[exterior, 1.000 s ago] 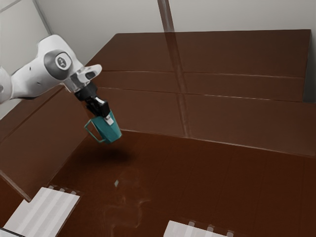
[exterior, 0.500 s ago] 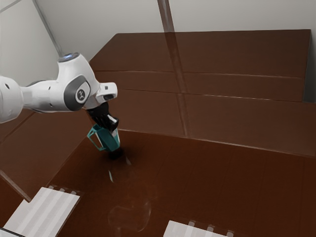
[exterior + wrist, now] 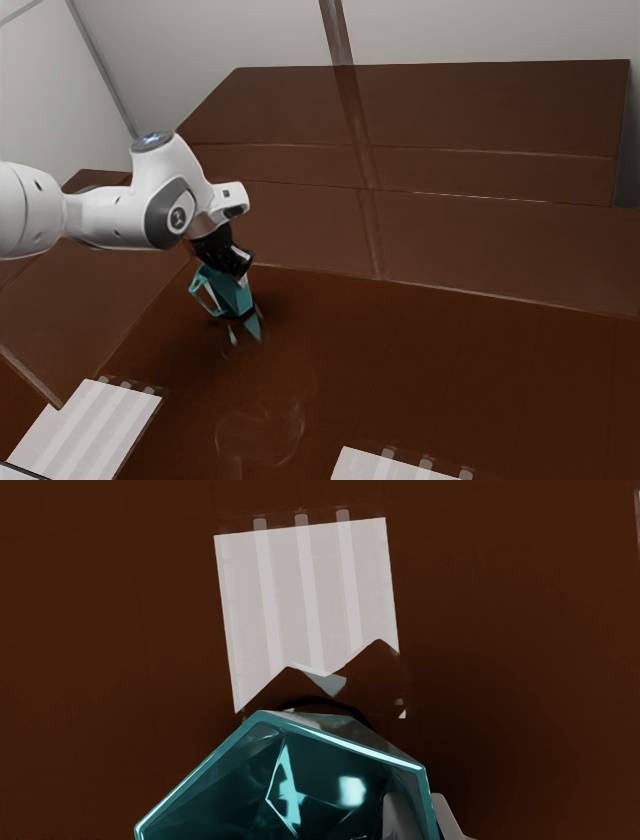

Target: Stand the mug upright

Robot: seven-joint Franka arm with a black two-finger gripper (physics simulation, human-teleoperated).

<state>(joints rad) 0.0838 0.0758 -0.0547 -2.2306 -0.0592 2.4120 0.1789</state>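
Clock directions: exterior view, 12 at its top, taken from the mug.

Gripper: at 12 to 1, right over the mug, pointed down at it. Fingers set narrow, mug wall pinched between them; in the wrist view one is seen inside the mug, the other outside, just beside the rim. Mug's open end is turned toward the hand, inside visible. Mug is held close over the table, slightly tilted, mouth end leaned toward 11. Whether the base is touched down can't be told. Handle is pointed to 9. Arm is brought in from 10.

Mug reflection is seen in the glossy top at 5 to 6, just below the base. Dark shadow is cast around it.

Farther out: striped white patch at 7 to 8, well apart from the mug; second white patch at 4 to 5, cut off by the view's edge. In the wrist view a striped white patch is seen past the mug, partly covered by the mug's reflection.

Farthest: brown block at 1 to 3, backed by grey wall.
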